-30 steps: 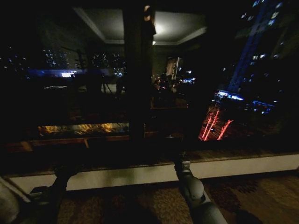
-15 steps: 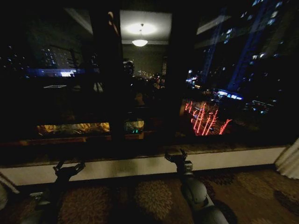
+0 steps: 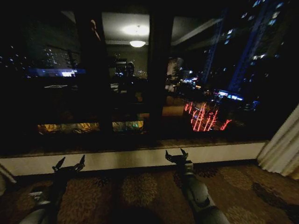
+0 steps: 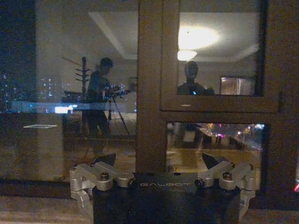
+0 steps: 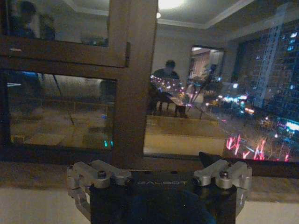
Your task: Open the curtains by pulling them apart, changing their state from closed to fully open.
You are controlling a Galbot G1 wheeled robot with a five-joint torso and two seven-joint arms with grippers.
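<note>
A curtain [image 3: 281, 149], off-white and pleated, hangs gathered at the far right edge of the head view, reaching down to the carpet. The wide dark window [image 3: 140, 84] to its left stands uncovered. My left gripper [image 3: 70, 163] is low at the left, open and holding nothing, pointing at the pale sill wall. My right gripper [image 3: 177, 155] is low in the middle, also open and holding nothing, well to the left of the curtain. In the left wrist view the left gripper [image 4: 159, 161] faces the window frame with its fingers spread. The right gripper [image 5: 154, 161] does the same in the right wrist view.
A pale low wall [image 3: 140, 158] runs under the window across the view. Patterned carpet [image 3: 140, 191] covers the floor in front of it. Dark vertical window frames [image 3: 156, 79] divide the glass, which reflects a ceiling lamp [image 3: 137, 43] and the room behind.
The whole head picture has shifted, so the camera moved. The curtain at the right edge has come further into view. Both grippers stay open and now sit higher in the picture.
</note>
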